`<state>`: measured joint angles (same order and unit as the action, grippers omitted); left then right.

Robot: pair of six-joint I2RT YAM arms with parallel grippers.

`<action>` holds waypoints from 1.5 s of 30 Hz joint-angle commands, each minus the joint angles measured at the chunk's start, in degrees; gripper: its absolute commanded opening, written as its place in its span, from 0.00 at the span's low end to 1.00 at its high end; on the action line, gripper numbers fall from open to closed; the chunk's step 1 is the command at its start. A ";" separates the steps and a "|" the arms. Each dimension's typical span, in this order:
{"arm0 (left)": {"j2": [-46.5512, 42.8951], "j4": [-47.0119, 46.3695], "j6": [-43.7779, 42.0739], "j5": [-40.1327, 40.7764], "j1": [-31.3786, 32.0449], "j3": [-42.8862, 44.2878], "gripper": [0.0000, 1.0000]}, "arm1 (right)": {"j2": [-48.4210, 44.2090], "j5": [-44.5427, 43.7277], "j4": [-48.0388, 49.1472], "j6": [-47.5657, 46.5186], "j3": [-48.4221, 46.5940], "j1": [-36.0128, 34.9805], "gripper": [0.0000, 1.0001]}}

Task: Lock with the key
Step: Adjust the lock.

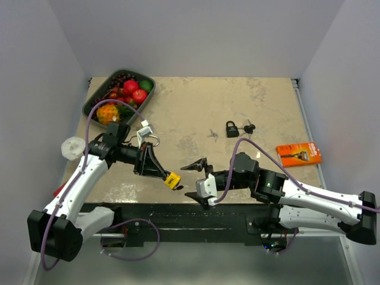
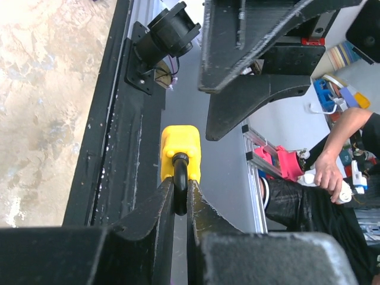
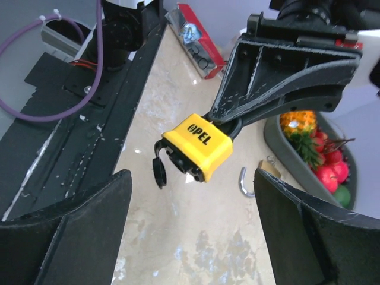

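My left gripper [image 1: 161, 173] is shut on the black shackle of a yellow padlock [image 1: 172, 180] and holds it up near the table's front edge. In the left wrist view the shackle [image 2: 180, 184] sits between the shut fingers [image 2: 151, 219], with the yellow body [image 2: 181, 151] beyond. My right gripper [image 1: 199, 180] is open and empty, facing the padlock's keyhole end [image 3: 189, 163], whose black cover flap [image 3: 159, 171] hangs open. Its fingers [image 3: 77, 225] stand wide on either side. A bunch of keys [image 1: 249, 126] lies by a black padlock [image 1: 231, 128]. A small key [image 1: 212, 134] lies mid-table.
A brass padlock with an open silver shackle [image 1: 148, 134] lies behind the left gripper and shows in the right wrist view [image 3: 243, 181]. A grey tray of fruit [image 1: 90, 104] stands back left. An orange razor pack [image 1: 298, 154] lies right. A white object [image 1: 72, 147] sits left.
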<state>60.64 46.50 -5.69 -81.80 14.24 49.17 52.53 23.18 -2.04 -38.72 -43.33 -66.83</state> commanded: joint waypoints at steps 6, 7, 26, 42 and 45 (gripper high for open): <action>0.00 2.80 -2.48 -12.51 -0.44 2.78 0.00 | 0.90 -4.63 4.68 -9.00 1.76 -2.08 0.84; 0.00 2.98 -2.65 -12.68 -0.44 2.86 0.00 | 0.99 -4.72 4.59 -9.44 1.85 -2.17 0.84; -0.17 4.83 -5.20 -14.00 -0.97 2.86 0.00 | 3.89 -10.08 10.74 -13.40 3.87 -5.33 0.75; 0.09 5.88 -6.87 -14.70 -1.23 3.13 0.00 | 5.04 -11.23 11.98 -17.88 4.75 -5.86 0.71; 0.27 6.23 -7.31 -14.79 -1.41 3.30 0.00 | 5.12 -11.49 11.19 -19.46 5.10 -6.03 0.75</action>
<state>61.01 52.01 -11.68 -81.78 13.50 49.41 57.63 12.91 6.90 -55.37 -38.85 -72.38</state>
